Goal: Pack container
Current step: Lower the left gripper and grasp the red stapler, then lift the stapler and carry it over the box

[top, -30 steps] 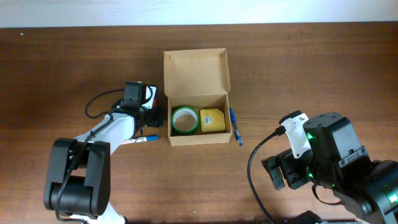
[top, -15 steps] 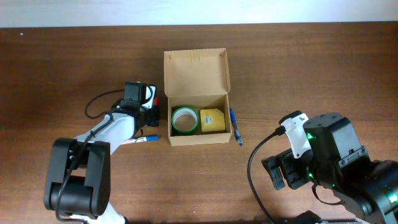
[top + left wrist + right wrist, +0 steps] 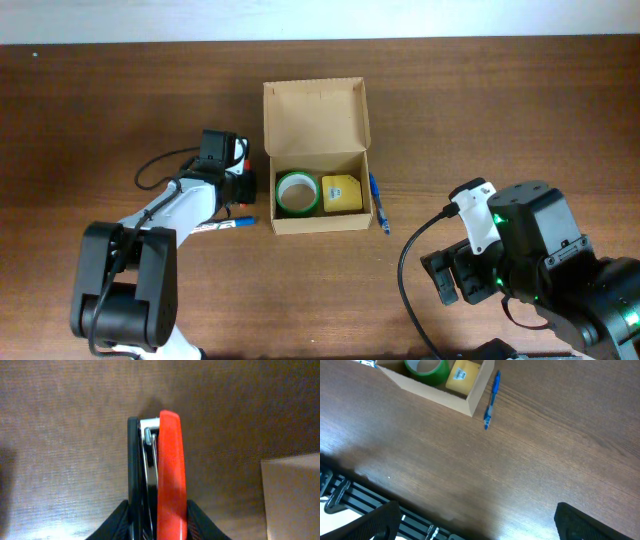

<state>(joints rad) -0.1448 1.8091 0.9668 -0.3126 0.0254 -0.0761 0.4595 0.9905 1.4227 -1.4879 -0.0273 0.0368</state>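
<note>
The brown wooden table carries five loose items. A green tape roll lies flat, just beside a yellow labelled box. One blue pen lies to their right and another blue pen to their left. The red stapler has a black base.

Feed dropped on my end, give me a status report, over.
Left pincer shut on red stapler, left of container. Right pincer open, empty. Container open, tape and yellow item inside. Pen beside it.
</note>
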